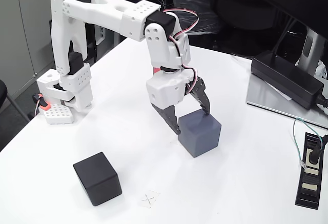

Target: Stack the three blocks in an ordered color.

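Squarely upright grey block (200,133), corner facing camera, gripper (191,120) spread over it

A white table (246,172) holds a slate grey block (201,131) and a matte black block (97,178). The robot arm (113,14) is white with black joints, its gripper (190,120) has dark grey fingers, and red and white wires loop beside it. A black power brick (287,78) lies on a silver plate. A faint pencilled cross (149,199) marks the tabletop.

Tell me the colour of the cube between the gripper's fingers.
Slate grey matte cube, seen in the fixed view.
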Controlling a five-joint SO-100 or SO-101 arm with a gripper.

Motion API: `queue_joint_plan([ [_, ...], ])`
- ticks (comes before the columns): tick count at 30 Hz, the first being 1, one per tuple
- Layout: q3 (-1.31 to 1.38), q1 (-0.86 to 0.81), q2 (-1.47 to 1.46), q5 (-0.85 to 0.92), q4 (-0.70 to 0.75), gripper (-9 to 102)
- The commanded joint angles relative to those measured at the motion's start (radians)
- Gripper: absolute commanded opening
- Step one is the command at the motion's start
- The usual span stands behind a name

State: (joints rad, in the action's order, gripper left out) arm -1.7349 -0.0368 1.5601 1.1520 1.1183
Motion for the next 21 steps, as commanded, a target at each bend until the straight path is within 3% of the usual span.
queue_joint_plan([
  [1, 0.038, 0.005, -0.037, 0.000, 0.005, 30],
  [12, 0.126, -0.002, -0.107, -0.002, 0.008, 31],
  [21, 0.233, -0.005, -0.107, -0.006, 0.133, 31],
])
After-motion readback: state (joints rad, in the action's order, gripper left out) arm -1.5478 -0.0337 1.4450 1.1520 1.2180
